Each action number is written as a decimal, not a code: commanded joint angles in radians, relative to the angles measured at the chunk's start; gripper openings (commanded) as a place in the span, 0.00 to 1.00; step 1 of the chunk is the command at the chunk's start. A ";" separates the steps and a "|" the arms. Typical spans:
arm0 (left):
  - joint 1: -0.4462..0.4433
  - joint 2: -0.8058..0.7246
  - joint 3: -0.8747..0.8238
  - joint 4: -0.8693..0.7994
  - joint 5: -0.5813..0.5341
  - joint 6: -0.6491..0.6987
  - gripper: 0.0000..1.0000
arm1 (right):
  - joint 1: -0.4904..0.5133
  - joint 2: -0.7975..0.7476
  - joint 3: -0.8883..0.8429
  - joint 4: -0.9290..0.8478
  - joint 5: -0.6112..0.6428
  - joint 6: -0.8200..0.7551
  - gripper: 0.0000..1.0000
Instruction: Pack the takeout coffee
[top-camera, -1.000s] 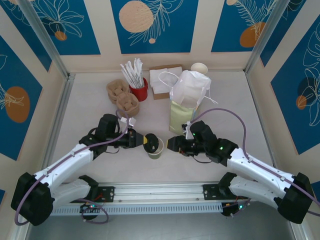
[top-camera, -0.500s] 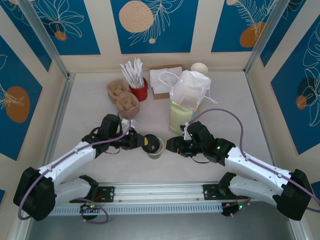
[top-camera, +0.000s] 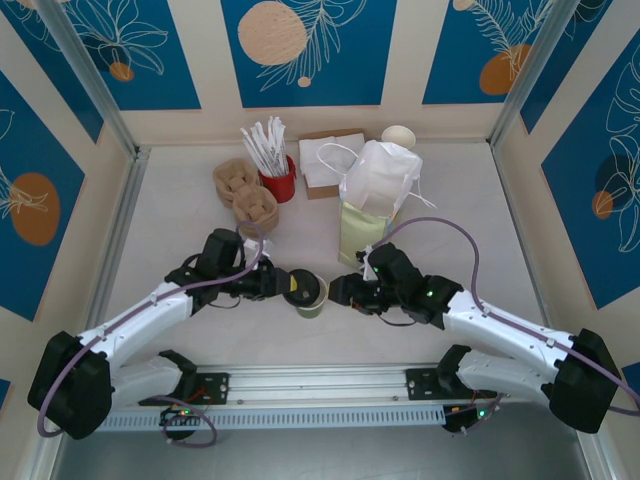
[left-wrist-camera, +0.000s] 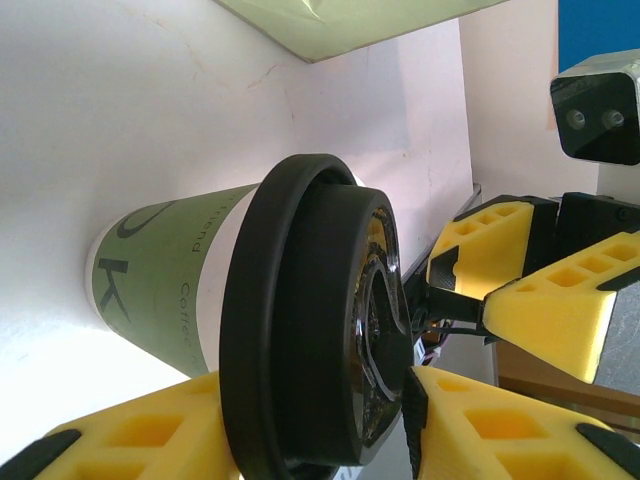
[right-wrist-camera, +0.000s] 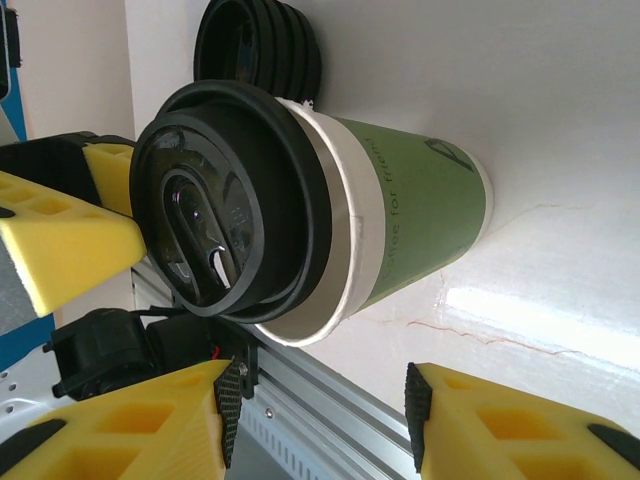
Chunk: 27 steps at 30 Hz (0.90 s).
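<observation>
Two grippers are flanking the takeout coffee (top-camera: 311, 296) at table centre | left gripper (top-camera: 285, 284), 9 o'clock, is straddling the crooked lid (right-wrist-camera: 225, 200); clamped or free: cannot tell | right gripper (top-camera: 337, 291), 3 o'clock, is standing parted, empty | step: likely lidding; next: seat lid, carry to paper bag (top-camera: 362, 232) at 1 o'clock

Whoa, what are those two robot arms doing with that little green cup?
They are getting a takeout coffee ready to pack. The small olive-green paper cup stands on the white table between the two arms, with its round black plastic lid sitting a bit crooked on top. The left gripper is at the lid's edge; whether it pinches it is unclear. The right gripper hangs open beside the cup. The tall pale-green paper bag stands behind, and the cup is not in it yet.
</observation>
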<state>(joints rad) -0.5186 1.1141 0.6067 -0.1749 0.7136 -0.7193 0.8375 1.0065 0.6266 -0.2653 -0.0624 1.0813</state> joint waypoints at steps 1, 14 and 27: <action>0.015 0.003 0.023 -0.027 0.014 0.036 0.45 | 0.009 0.001 0.033 0.009 0.018 0.003 0.50; -0.009 0.041 0.096 -0.152 -0.054 0.103 0.49 | 0.009 0.001 0.043 -0.006 0.026 -0.002 0.50; -0.063 0.072 0.146 -0.201 -0.115 0.132 0.55 | 0.008 -0.001 0.042 -0.018 0.033 -0.008 0.50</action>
<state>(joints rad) -0.5613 1.1793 0.7189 -0.3466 0.6186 -0.6151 0.8387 1.0065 0.6479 -0.2745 -0.0505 1.0809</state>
